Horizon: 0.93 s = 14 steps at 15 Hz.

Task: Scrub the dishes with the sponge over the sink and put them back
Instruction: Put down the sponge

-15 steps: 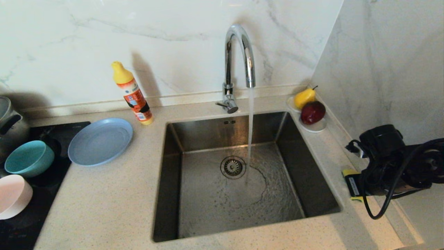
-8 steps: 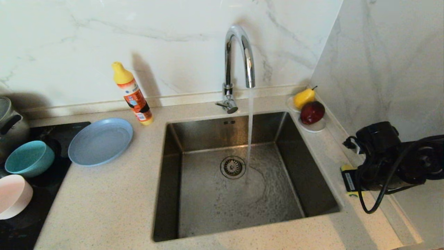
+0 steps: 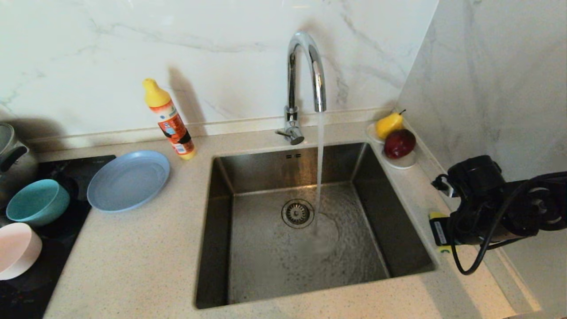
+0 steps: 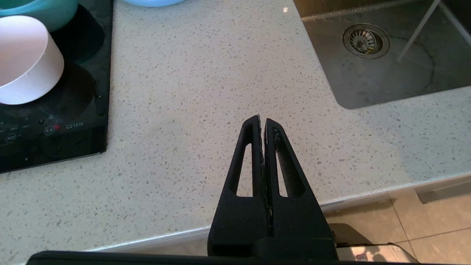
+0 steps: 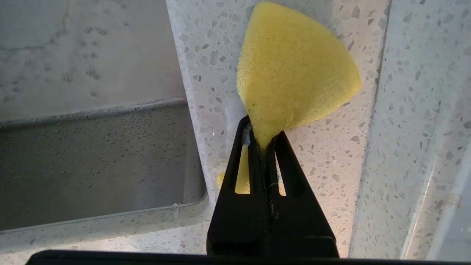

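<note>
The pink dish [image 3: 15,250], teal bowl [image 3: 37,201] and blue plate [image 3: 128,179] are sitting empty at left. Water is running into the sink [image 3: 221,230]. The left gripper [image 4: 262,123] is hanging closed; the right gripper [image 5: 263,141] is pinching the sponge [image 5: 294,70] above the counter [image 3: 133,266].

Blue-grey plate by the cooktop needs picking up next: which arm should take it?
Left, probably. The left end effector is shut on nothing, hovering over the counter's front edge on the side where the wide blue-grey plate sits. The right end effector already pinches the yellow sponge, right of the steel sink.
</note>
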Tool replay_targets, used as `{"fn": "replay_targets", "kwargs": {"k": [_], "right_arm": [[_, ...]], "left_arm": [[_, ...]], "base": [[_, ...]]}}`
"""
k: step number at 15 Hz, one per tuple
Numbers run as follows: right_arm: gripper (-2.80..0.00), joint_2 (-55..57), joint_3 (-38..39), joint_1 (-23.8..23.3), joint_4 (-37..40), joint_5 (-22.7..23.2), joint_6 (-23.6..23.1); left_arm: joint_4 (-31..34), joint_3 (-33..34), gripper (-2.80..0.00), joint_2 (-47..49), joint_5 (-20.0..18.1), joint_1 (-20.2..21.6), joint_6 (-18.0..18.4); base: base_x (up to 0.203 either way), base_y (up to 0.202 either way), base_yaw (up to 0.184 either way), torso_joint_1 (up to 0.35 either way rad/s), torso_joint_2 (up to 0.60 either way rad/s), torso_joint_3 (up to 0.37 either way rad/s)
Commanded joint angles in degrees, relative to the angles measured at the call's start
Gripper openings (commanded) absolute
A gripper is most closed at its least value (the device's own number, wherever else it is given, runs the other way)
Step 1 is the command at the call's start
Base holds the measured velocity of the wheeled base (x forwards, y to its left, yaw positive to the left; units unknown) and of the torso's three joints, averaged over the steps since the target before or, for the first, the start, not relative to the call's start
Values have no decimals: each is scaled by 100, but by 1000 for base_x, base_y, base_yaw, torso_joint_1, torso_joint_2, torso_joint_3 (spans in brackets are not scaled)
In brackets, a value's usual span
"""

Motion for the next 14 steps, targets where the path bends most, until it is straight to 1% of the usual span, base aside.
{"fn": "replay_targets", "kwargs": {"k": [1, 6, 7, 14], "right_arm": [[-280, -19, 34, 9, -1, -29, -4], [-280, -10, 99, 9, -10, -40, -28], [0, -10, 118, 9, -26, -47, -30], [0, -24, 120, -18, -45, -107, -26]], "left_arm": [[2, 7, -280, 10, -1, 3, 0], [2, 1, -280, 10, -1, 4, -3], [2, -1, -280, 10, -1, 4, 0], [2, -2, -280, 10, -1, -4, -8]], "base": [[0, 0, 0, 0, 0, 0], [0, 0, 0, 0, 0, 0], [0, 0, 0, 0, 0, 0], [0, 0, 0, 0, 0, 0]]}}
